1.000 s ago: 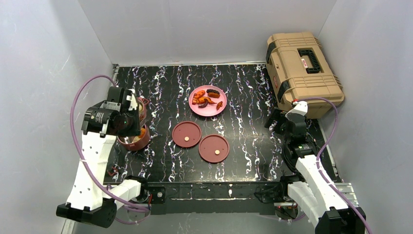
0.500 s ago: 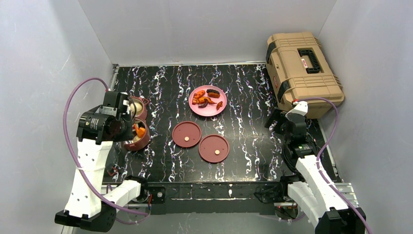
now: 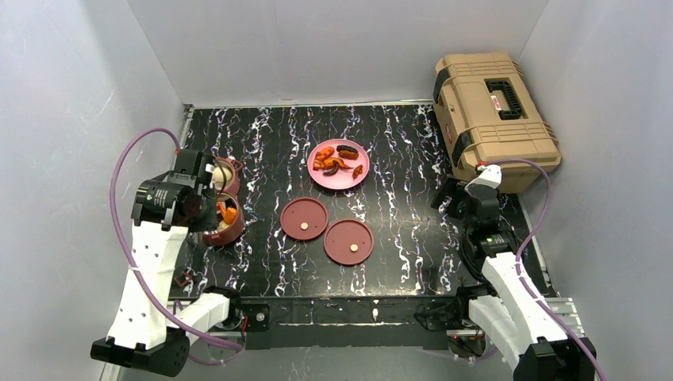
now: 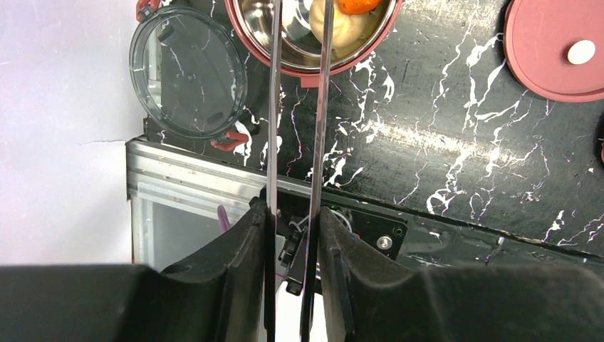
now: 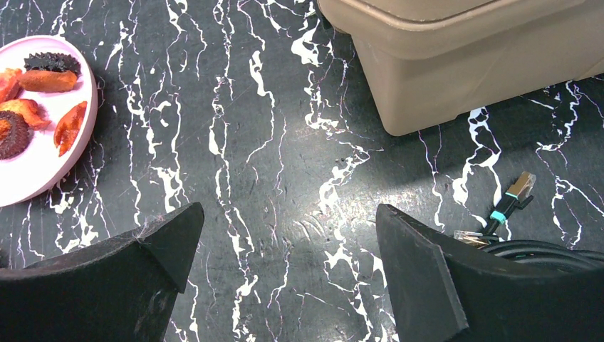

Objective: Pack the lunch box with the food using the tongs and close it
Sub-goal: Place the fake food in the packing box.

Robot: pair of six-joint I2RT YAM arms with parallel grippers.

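While the left gripper (image 4: 292, 222), nearly closed, clamps the tongs (image 4: 273, 107), the right gripper (image 5: 288, 214) gapes wide; empty.

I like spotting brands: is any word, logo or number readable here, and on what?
Nothing is readable. The large tan plastic toolbox carries a small red-and-white label on its lid, too small and blurred to read. Small white lettering also shows on the left arm's black wrist housing, too blurred to read.

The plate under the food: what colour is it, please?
Pink; the plate shows best in the right wrist view.
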